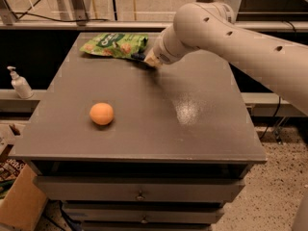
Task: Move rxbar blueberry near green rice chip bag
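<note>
The gripper (pixel 150 61) is low over the far end of the grey surface (pixel 192 129), at the right edge of the green rice chip bag (pixel 113 44). A dark sliver of the rxbar blueberry (pixel 138 57) shows between them, just beside the bag. I cannot tell whether the gripper is clamped on it. An orange (pixel 101 113) sits well apart, front left. A pump bottle (pixel 19 83) stands on a ledge off to the left.

chip bag (pixel 113 45) at table (pixel 202 143) back, hand (pixel 150 61) just right, fruit (pixel 101 113) front-left
</note>
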Robot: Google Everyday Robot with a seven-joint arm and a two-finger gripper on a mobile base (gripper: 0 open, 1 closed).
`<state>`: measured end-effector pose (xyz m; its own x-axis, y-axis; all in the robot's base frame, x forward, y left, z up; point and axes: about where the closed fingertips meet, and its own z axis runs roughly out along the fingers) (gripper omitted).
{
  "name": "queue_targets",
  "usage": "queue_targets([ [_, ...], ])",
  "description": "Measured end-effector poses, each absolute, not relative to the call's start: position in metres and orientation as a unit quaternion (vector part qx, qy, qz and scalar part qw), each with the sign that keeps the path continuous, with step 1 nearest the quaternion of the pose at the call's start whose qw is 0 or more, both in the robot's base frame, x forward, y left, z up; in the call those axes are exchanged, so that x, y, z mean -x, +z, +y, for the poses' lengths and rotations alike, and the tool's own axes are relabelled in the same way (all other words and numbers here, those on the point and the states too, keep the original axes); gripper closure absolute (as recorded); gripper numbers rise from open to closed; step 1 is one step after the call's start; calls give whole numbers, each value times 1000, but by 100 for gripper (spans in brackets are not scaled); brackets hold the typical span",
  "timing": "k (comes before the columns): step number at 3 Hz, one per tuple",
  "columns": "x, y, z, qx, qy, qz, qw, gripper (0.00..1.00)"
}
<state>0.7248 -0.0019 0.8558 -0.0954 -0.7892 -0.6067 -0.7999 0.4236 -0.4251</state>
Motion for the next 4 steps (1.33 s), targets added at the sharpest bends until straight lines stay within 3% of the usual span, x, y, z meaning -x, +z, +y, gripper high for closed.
queue_targets([
  [2, -725, 848, 3, 547, 8, 738, 394, 12],
  [3, -723, 846, 2, 549, 15, 739, 391, 0],
  [4, -718, 846, -12, 539, 39, 747, 387, 0],
])
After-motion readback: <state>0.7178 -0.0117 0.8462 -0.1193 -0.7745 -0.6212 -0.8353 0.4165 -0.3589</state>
